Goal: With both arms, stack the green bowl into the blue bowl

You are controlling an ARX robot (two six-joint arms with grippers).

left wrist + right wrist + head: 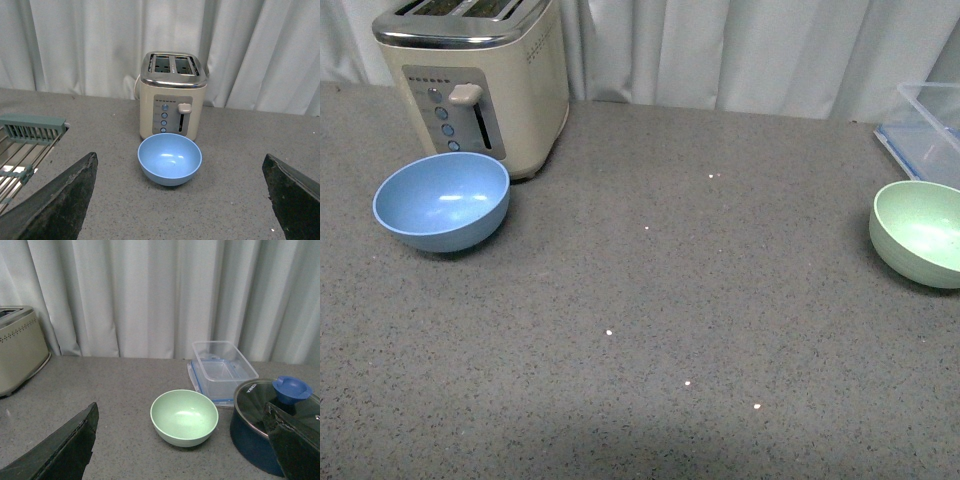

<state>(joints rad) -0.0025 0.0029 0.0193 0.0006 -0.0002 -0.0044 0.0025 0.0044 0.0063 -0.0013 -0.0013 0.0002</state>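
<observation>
The blue bowl [441, 200] sits upright and empty far to my left, just in front of the toaster [480, 75], and the green bowl [918, 232] sits well apart on my far right, also upright and empty, near the clear container [928, 125] — both round, slightly glossy, plain-coloured, same size

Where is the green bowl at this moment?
In the front view the green bowl stands at the far right of the table, just in front of the clear box, far from the blue bowl.

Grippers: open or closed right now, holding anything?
Left gripper: open, holding nothing.
Right gripper: open, holding nothing.
</observation>
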